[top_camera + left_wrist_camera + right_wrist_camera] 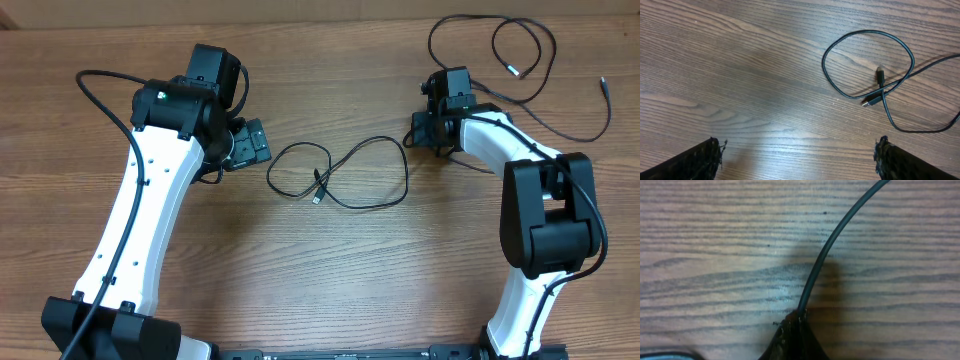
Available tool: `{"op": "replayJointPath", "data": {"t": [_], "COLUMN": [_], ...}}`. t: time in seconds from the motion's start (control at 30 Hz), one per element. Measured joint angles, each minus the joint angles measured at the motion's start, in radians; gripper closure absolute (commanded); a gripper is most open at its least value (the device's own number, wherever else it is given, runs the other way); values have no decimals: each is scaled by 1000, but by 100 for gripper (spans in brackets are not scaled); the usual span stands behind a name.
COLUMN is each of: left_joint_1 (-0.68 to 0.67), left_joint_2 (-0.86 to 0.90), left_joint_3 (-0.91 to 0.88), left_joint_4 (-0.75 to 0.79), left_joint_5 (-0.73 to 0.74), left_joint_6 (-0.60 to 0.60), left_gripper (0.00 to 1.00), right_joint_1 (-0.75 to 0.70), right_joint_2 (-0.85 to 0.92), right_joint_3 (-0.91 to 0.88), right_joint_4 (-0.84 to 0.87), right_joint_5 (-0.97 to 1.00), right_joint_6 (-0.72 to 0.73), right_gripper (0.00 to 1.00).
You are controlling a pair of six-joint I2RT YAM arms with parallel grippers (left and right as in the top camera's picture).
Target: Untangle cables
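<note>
A thin black cable [345, 170] lies in loops mid-table, its two plug ends [318, 192] close together. In the left wrist view the same cable [840, 90] forms a ring at the upper right. My left gripper [800, 150] hovers wide open over bare wood left of it, and from overhead it [255, 145] sits just left of the loops. My right gripper [799, 317] is shut on a black cable [830, 245] that runs up and away from its tips. Overhead, the right gripper [418, 135] is at the right end of the middle loops. A second cable [500, 50] curls at the back right.
The second cable's plug ends lie loose at the back right [515, 72] and far right [603, 85]. The wooden table [330, 280] is bare in front. Thick black wires run along both white arms [140, 230].
</note>
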Motion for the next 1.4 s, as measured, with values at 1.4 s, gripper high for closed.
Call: {"op": "replayJointPath", "data": {"t": [1.4], "left_joint_1": [0], "left_joint_2": [0], "left_joint_3": [0], "left_joint_4": [2], "left_joint_5": [0], "left_joint_6": [0], "left_gripper": [0], "right_joint_1": [-10], "right_joint_2": [-209], "right_joint_3": [23], "right_joint_4": [-549], "right_joint_5": [-126], "right_joint_6": [-54], "right_gripper": [65]}}
